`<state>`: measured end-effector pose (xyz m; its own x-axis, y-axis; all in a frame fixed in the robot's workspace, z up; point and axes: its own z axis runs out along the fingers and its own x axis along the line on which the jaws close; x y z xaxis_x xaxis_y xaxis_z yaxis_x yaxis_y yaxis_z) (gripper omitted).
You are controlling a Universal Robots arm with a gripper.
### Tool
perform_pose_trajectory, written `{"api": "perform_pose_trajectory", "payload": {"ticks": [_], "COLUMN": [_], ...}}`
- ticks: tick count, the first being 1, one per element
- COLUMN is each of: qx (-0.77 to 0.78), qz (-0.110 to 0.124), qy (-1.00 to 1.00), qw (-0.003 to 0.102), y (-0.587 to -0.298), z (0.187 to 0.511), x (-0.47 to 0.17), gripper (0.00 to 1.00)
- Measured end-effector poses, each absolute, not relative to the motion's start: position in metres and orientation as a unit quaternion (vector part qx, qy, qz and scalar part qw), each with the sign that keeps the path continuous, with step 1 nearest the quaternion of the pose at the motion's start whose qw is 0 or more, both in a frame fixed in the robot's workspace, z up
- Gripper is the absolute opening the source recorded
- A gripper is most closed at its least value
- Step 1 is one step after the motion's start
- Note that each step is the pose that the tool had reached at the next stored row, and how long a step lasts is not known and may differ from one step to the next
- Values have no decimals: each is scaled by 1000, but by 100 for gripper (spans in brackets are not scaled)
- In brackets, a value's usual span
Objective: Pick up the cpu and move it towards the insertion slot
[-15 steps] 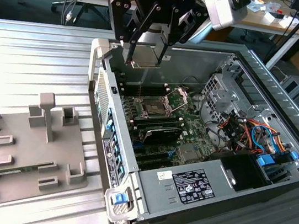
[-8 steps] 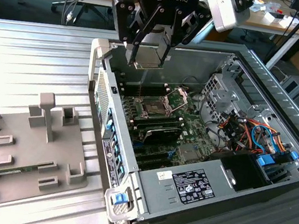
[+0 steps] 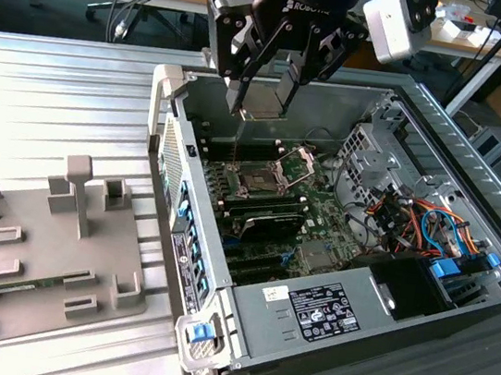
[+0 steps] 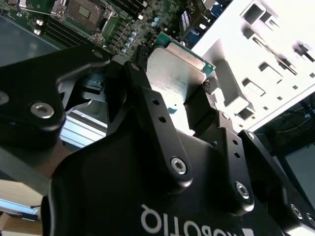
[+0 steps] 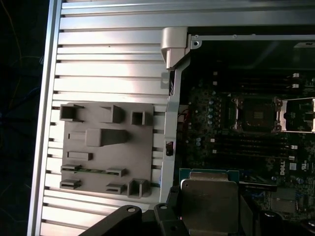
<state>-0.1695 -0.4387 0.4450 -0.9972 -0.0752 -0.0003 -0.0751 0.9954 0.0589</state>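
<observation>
My gripper hangs above the back of the open computer case, shut on the cpu, a flat square chip with a pale metal top held level between the two black fingers. In both wrist views the cpu sits clamped by its edges. The insertion slot lies on the motherboard below and a little in front of the cpu, its hinged metal plate swung open. It also appears as a dark square socket with a silver frame.
The open case stands on a ribbed metal table. Inside it are black memory slots, a drive cage, bundled cables and a power supply. A grey fixture tray with a green memory stick lies at the exterior view's left.
</observation>
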Motion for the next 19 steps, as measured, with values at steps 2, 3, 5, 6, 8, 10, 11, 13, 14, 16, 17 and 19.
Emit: {"api": "perform_pose_trajectory", "payload": {"ticks": [2,3,5,6,8,10,11,13,14,16,17,19], "qx": [38,38,38,38,38,38,38,38,38,38,38,38], "qz": [-29,-29,-29,-29,-29,-29,-29,-29,-29,-29,-29,-29], "qy": [-999,-999,-999,-999,-999,-999,-999,-999,-999,-999,-999,-999], "qw": [1,1,1,1,1,1,1,1,1,1,1,1], "y": [-439,-439,-439,-439,-439,-439,-439,-439,-439,-439,-439,-439], "z": [445,445,444,444,444,444,444,443,443,443,443,442], "x": [-168,-168,-167,-166,-165,-164,-163,-163,-162,-161,-160,-159], "gripper": [55,55,55,55,55,55,55,55,55,55,55,55]}}
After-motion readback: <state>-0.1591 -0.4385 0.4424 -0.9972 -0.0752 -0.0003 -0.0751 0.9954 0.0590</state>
